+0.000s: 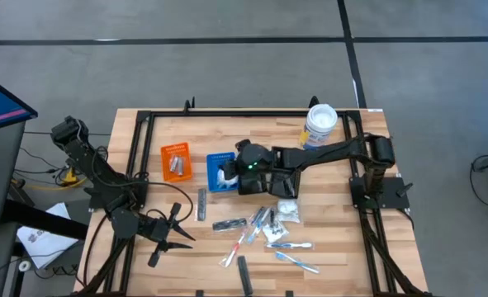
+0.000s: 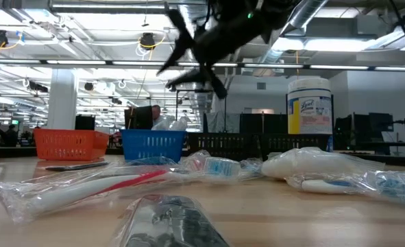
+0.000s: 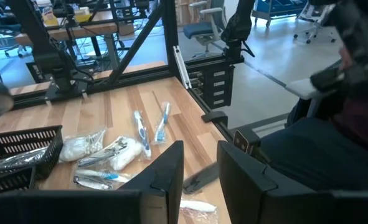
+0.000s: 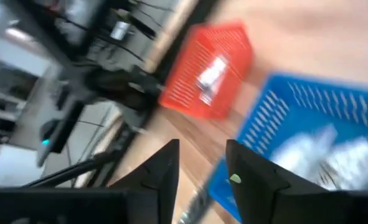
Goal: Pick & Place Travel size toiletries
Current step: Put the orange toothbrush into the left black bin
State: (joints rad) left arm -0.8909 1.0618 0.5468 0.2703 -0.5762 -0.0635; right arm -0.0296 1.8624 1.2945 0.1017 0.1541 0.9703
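The travel size toiletries (image 1: 264,224) lie scattered on the near middle of the table: clear-wrapped sticks with blue or red, white crinkly packets, silvery pieces. A silvery sachet (image 1: 202,204) lies apart to their left, and a black piece (image 1: 244,272) lies by the near edge. White packets (image 4: 324,155) rest in the blue bin (image 1: 220,172), and a silvery item (image 4: 212,71) rests in the orange bin (image 1: 176,161). My right gripper (image 4: 202,146) hovers open and empty above the blue bin (image 2: 154,144), raised well over the table (image 2: 188,51). My left gripper (image 1: 176,231) waits open at the near left.
A white tub with a blue label (image 1: 319,125) stands at the far right of the table. A black bin (image 3: 18,152) with a silvery item shows in the left wrist view, beside the toiletries. A black frame (image 1: 227,113) runs around the table. Bare wood (image 1: 334,239) lies near right.
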